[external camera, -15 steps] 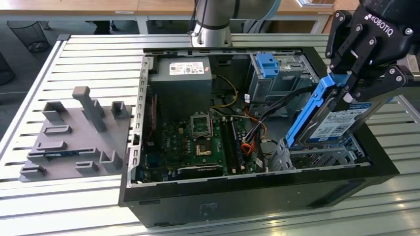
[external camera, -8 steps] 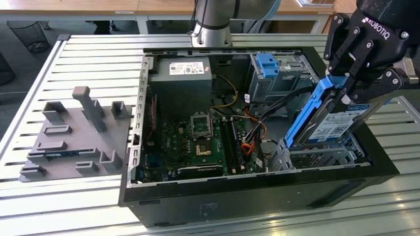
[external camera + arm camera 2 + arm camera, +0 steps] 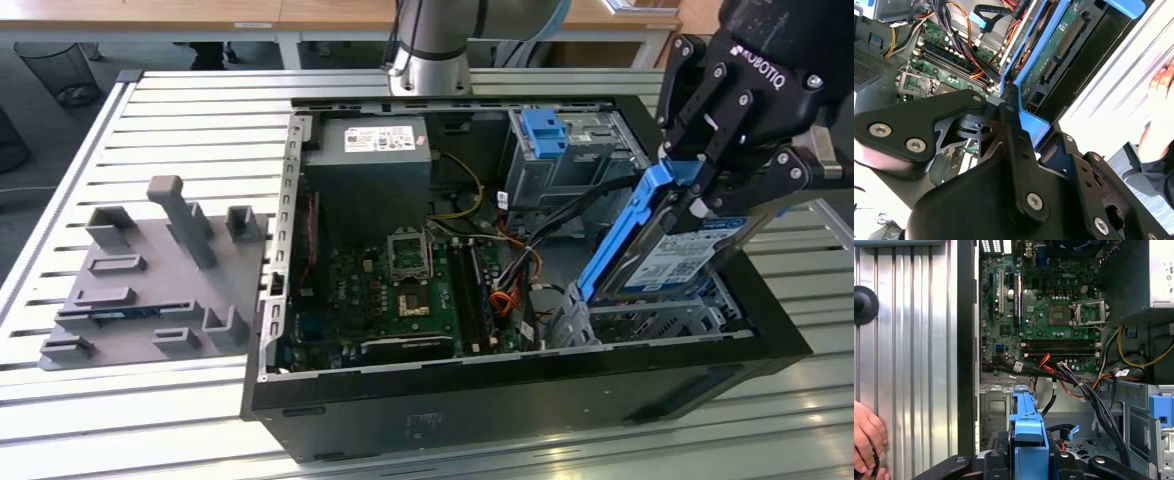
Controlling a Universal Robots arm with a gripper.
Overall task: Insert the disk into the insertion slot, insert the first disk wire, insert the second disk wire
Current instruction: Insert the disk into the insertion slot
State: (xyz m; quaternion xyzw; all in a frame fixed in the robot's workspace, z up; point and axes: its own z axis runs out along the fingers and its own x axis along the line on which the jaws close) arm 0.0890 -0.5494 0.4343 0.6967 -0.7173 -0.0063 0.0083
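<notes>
Blue plastic frames the disk (image 3: 674,262), and the pincer (image 3: 703,192) is clenched on that carrier at its upper end. The disk stands steeply tilted at the exterior view's right end of the open computer case (image 3: 534,385), its lower end at the mouth of the insertion slot (image 3: 654,320) and most of its body above the cage. In the first wrist view a person's hand (image 3: 866,440) rests on the ribbed metal bench (image 3: 174,120) beside the case.

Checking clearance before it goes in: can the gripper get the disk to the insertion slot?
Probably yes. The gripper holds the disk tilted just above the insertion slot, and the cables seem to lie beside it, not across it.
</notes>
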